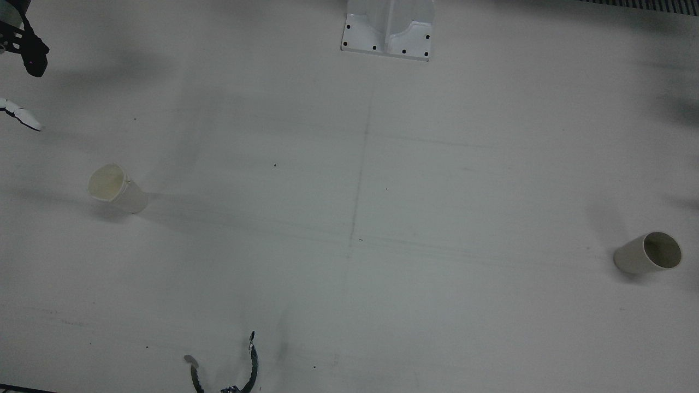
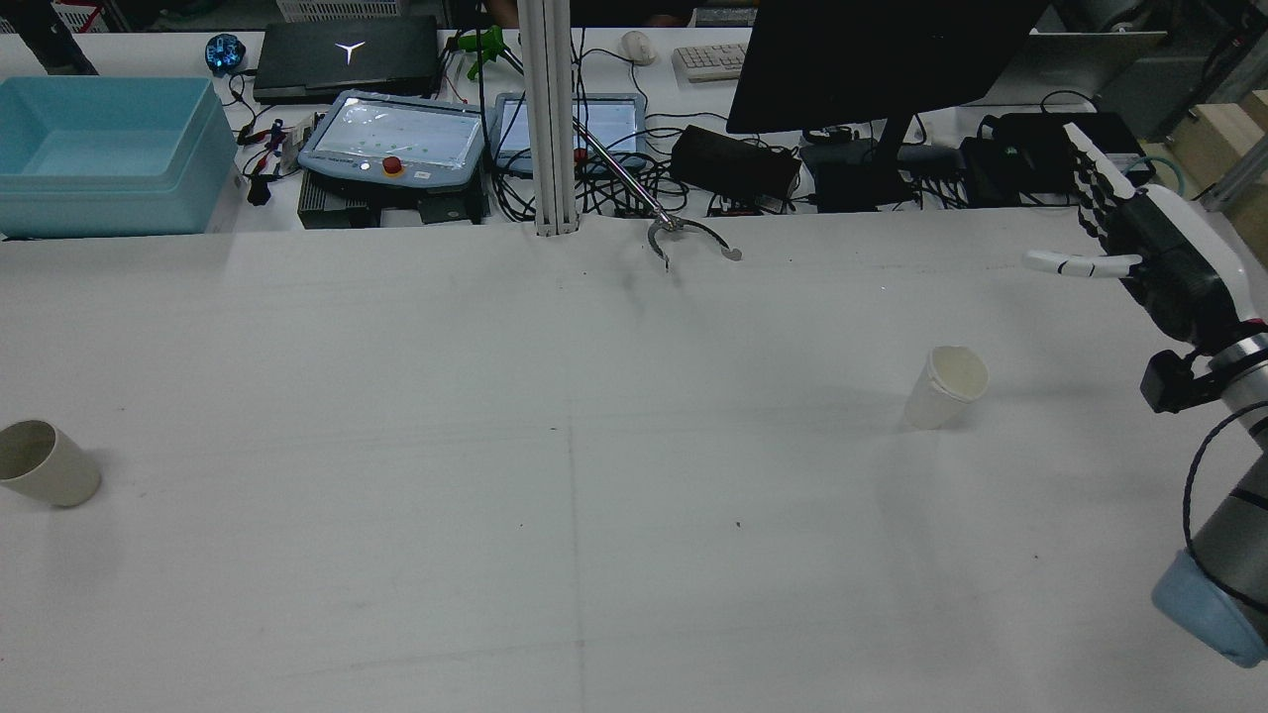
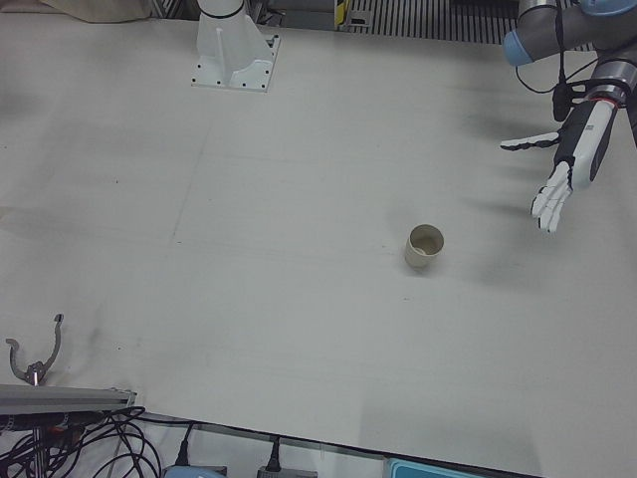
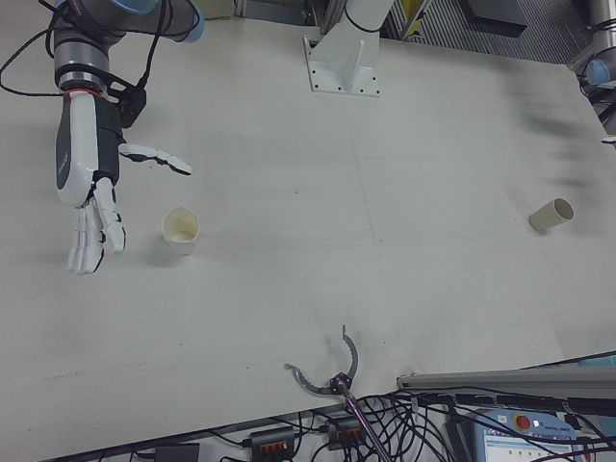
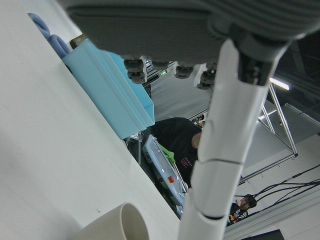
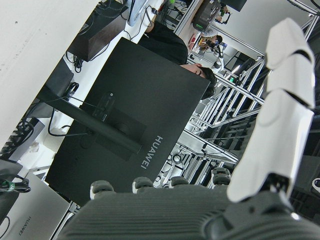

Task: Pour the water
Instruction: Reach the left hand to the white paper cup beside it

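2 cups (image 2: 946,386) (image 2: 45,462) stand well apart on the table (image 2: 555,515), 1 beside each spread, empty robot hand (image 4: 89,192) (image 3: 572,169), seemingly staged for separate grasps.

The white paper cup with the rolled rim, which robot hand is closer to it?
Right. The right hand hovers open just beside the white paper cup. The left hand is across the table, near the tan cup.

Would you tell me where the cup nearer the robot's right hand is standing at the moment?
The white paper cup stands upright on the right half of the table in the rear view, just inward of the open right hand, untouched.
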Motion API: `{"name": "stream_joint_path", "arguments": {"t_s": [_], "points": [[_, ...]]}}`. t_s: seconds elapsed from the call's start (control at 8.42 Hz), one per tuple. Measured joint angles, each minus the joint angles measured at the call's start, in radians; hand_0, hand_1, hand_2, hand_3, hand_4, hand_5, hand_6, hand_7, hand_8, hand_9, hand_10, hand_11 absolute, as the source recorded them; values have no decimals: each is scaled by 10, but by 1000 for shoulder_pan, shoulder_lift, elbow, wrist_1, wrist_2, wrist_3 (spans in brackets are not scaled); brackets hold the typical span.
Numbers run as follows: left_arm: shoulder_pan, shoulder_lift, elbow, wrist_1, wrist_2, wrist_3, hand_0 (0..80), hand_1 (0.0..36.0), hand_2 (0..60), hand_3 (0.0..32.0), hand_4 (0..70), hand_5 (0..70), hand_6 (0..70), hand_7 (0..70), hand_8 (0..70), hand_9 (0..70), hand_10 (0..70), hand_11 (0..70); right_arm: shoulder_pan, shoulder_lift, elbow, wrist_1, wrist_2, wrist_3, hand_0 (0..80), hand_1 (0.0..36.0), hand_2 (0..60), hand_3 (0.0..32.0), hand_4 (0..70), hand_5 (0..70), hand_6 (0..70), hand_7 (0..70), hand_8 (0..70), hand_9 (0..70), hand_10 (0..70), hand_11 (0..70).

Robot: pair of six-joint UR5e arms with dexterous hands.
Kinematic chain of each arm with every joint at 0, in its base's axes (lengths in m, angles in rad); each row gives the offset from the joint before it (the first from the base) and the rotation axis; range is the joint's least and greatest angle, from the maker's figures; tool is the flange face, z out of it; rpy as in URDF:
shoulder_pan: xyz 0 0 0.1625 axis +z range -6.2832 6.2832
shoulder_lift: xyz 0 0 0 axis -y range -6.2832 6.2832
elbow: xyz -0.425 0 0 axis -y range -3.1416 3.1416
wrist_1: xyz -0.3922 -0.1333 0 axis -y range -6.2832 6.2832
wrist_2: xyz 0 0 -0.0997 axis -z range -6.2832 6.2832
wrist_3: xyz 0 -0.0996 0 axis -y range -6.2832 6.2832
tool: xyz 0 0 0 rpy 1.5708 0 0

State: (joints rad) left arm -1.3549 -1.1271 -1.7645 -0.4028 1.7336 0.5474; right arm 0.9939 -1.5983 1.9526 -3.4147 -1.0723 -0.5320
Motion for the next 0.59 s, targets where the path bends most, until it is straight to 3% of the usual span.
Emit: {"name": "stream_joint_path", "arguments": {"t_s": [0.12,0.36,0.59], "points": [[0,-26,-25,41,-17,-17,800,266,0,0,154,0,42,15,0,0,36,95,-3,-1,-5,5,-2,0,485,195,154,164,0,49,0,0,0,0,0,0],[-1,-66,-108,122,-73,-15,800,205,0,0,161,0,37,9,0,0,32,82,-4,-4,-9,8,-8,3,488,196,151,152,0,50,0,0,0,0,0,0],[4,-104,-58,102,-95,67,800,166,0,0,139,0,22,0,0,0,30,76,-4,-3,-10,9,-11,7,488,196,155,146,0,51,0,0,0,0,0,0]]}}
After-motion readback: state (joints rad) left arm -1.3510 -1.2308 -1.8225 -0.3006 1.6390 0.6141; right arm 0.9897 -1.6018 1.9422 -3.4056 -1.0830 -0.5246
